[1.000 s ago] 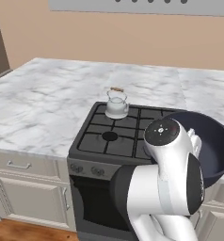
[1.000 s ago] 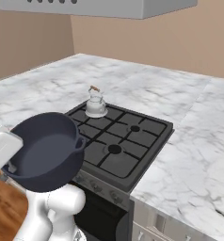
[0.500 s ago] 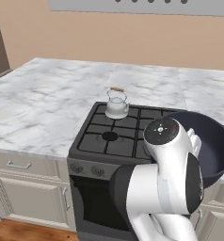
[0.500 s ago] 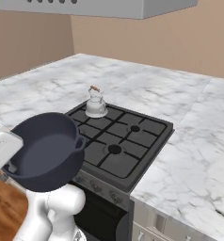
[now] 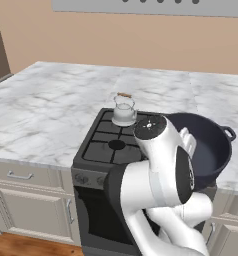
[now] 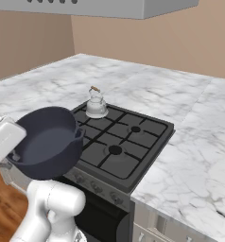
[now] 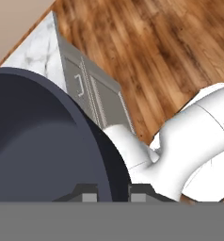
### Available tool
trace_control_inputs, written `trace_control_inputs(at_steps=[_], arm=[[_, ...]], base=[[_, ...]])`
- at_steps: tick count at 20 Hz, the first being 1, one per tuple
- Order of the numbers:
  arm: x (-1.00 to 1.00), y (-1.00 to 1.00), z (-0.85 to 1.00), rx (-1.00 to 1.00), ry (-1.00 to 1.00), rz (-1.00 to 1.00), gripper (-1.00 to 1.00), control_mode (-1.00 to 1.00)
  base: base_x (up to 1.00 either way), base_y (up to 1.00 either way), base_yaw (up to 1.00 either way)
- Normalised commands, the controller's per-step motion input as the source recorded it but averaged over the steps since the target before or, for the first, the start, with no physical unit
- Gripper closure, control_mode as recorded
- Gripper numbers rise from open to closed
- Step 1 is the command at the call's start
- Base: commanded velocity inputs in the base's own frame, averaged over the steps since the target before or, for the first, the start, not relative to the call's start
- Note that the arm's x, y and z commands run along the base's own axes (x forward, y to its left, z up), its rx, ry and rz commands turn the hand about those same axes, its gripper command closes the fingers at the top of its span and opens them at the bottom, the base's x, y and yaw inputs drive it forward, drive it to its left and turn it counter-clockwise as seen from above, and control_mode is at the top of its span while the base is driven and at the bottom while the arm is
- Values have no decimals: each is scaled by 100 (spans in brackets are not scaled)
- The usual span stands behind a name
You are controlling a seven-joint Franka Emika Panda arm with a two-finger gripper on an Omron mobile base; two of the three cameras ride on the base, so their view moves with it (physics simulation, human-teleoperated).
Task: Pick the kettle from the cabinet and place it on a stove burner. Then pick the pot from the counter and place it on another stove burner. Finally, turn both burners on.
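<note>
The kettle [image 5: 124,110] already sits on a back burner, centre frame. The tool [image 7: 113,193] pinches the rim of the pot [image 6: 48,142], held aloft at the stove's [image 6: 128,142] front edge. Next, I'd judge: lower it onto a free burner.

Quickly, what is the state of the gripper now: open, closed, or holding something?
Gripper: closed on the rim of the pot, holding it in the air beside the stove.
</note>
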Motion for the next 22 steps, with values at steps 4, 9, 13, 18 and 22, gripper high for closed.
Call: trace_control_inputs(at_steps=[4,9,13,18,22], arm=[[50,25,0,0,0,0,100,-100],[47,16,0,0,0,0,100,-100],[49,17,0,0,0,0,100,-100],[47,18,-4,0,0,1,100,-100],[37,22,-13,0,1,1,100,-100]], base=[[0,0,0],[0,0,0],[0,0,0],[0,0,0],[0,0,0]])
